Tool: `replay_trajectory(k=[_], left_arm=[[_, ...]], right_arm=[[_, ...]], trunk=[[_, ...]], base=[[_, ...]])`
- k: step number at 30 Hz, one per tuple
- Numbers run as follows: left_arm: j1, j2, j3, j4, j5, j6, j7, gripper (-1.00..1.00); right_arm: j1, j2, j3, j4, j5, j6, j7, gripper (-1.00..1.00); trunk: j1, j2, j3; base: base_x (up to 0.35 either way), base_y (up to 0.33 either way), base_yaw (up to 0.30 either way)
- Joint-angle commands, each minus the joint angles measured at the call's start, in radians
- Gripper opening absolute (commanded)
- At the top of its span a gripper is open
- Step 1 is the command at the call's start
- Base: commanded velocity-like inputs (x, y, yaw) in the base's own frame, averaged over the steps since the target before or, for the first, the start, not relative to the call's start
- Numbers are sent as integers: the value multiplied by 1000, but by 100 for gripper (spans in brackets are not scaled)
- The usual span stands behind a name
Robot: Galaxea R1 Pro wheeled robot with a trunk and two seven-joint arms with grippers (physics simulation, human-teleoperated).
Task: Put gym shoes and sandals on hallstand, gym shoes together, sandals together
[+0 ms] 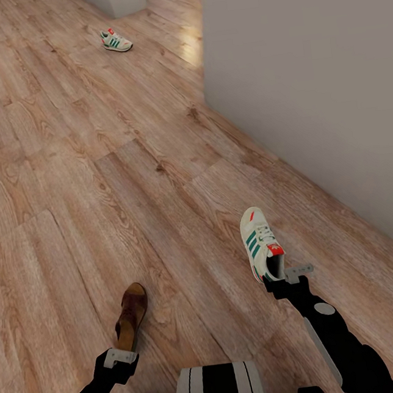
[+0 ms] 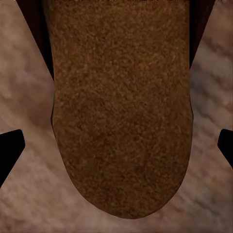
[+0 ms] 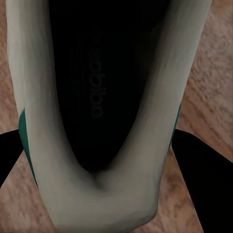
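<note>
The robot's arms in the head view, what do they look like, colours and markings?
Both arms are glossy black with round light-grey discs at the joints. Each ends in a light-grey bracket: the left end effector and the right end effector. The right forearm carries a pale grey strip along its length.

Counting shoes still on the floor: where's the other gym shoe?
In the head view, the second gym shoe lies far ahead on the corridor floor, near a white corner.

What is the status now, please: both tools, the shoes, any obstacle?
Left tool shut on sandal. Right tool shut on gym shoe. Second gym shoe far ahead on corridor floor. Wall close at right.
</note>
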Motion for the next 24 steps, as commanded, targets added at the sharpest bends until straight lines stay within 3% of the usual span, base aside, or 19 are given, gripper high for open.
replay_trajectory(k=[1,7,8,24], left_arm=[[0,-1,9,0,-9,-4,-7,100],[0,0,10,0,-8,-4,-7,100],[0,0,10,0,-8,-4,-6,-100],[0,1,12,0,-7,-4,-8,-100]], right_arm=[[0,0,0,-2,4,6,4,-100],[0,0,-2,-2,6,7,4,-100],[0,0,-2,-2,6,7,4,-100],[0,-3,-4,-3,6,7,4,-100]], trunk=[[0,0,-1],[0,0,-1],[0,0,-1],[0,0,-1]], base=[[0,0,0],[0,0,0],[0,0,0],[0,0,0]])
